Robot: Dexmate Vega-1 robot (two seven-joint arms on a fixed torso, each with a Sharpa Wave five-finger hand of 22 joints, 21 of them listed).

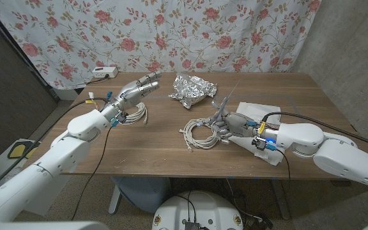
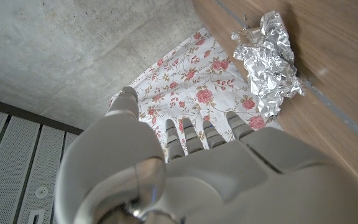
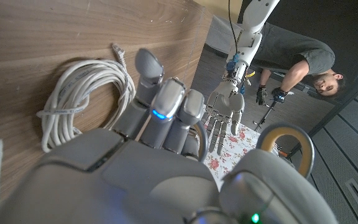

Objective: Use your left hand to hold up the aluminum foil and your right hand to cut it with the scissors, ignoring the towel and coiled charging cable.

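The crumpled aluminum foil (image 1: 193, 88) (image 2: 271, 57) lies on the wooden table (image 1: 158, 144) at the back middle. My left hand (image 1: 136, 91) (image 2: 185, 168) hovers to the left of it, fingers stretched toward it and holding nothing. My right hand (image 1: 233, 124) (image 3: 166, 155) grips the grey scissors (image 1: 223, 105) near the table's middle right, with the blades pointing up and away. A handle ring of the scissors (image 3: 286, 144) shows by its thumb. The left hand (image 3: 225, 114) also appears far off in the right wrist view.
A coiled white cable (image 1: 199, 133) (image 3: 86, 102) lies just left of my right hand. A second coil (image 1: 133, 115) lies under my left wrist. The white towel (image 1: 261, 110) lies under my right forearm. A power strip (image 1: 104, 72) sits at the back left. A person (image 3: 303, 59) is beyond the table.
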